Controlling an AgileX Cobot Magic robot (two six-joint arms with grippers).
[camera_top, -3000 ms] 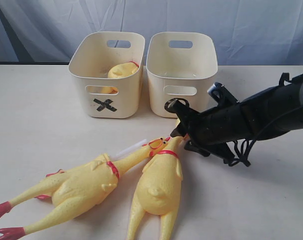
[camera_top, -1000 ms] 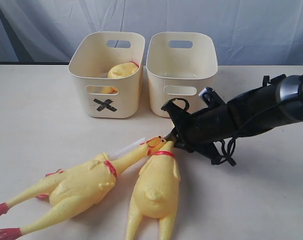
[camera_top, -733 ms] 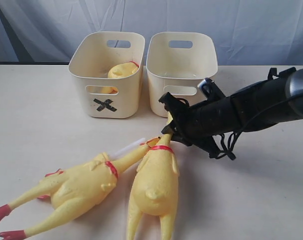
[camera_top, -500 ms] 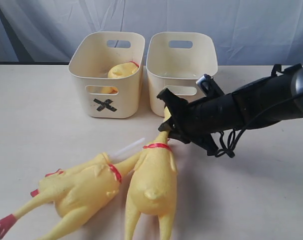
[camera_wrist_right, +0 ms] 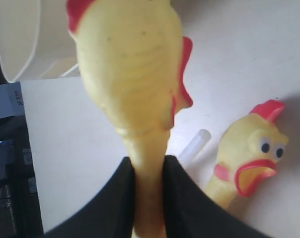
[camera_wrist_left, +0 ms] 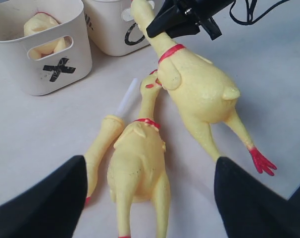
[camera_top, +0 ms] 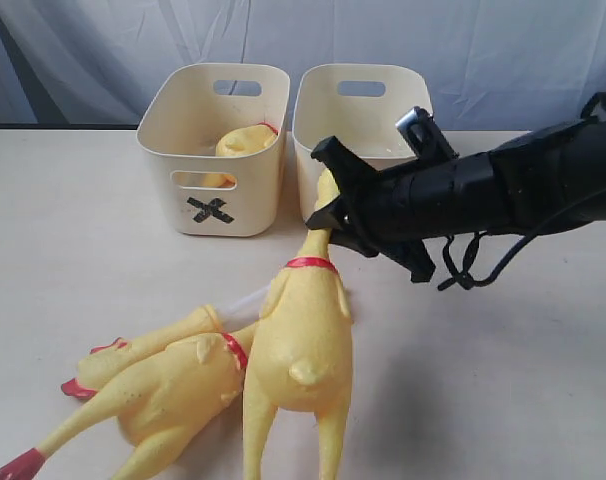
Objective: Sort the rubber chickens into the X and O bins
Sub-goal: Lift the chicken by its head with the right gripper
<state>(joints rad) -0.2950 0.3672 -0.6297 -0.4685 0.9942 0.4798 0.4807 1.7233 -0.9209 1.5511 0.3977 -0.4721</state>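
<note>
My right gripper (camera_top: 331, 212) is shut on the neck of one whole rubber chicken (camera_top: 298, 335). Its head is lifted in front of the O bin (camera_top: 363, 130), and its body and legs trail down to the table. In the right wrist view the neck (camera_wrist_right: 149, 191) sits pinched between the black fingers (camera_wrist_right: 110, 198). The second whole chicken (camera_top: 178, 385) lies on the table beside it, next to the severed head and neck with the white tube (camera_top: 153, 345). The headless body (camera_top: 245, 140) lies in the X bin (camera_top: 213, 205). My left gripper (camera_wrist_left: 150, 198) hovers open above the lying chicken (camera_wrist_left: 137, 158).
Both bins stand side by side at the back of the cream table (camera_top: 63, 250), before a blue-grey curtain (camera_top: 483, 50). The right arm (camera_top: 523, 185) stretches in from the right, low over the table. The O mark (camera_wrist_left: 135, 37) shows in the left wrist view.
My right gripper has risen and moved toward the O bin, pulling the held chicken up by its neck. The lying chicken has shifted and turned a little.
</note>
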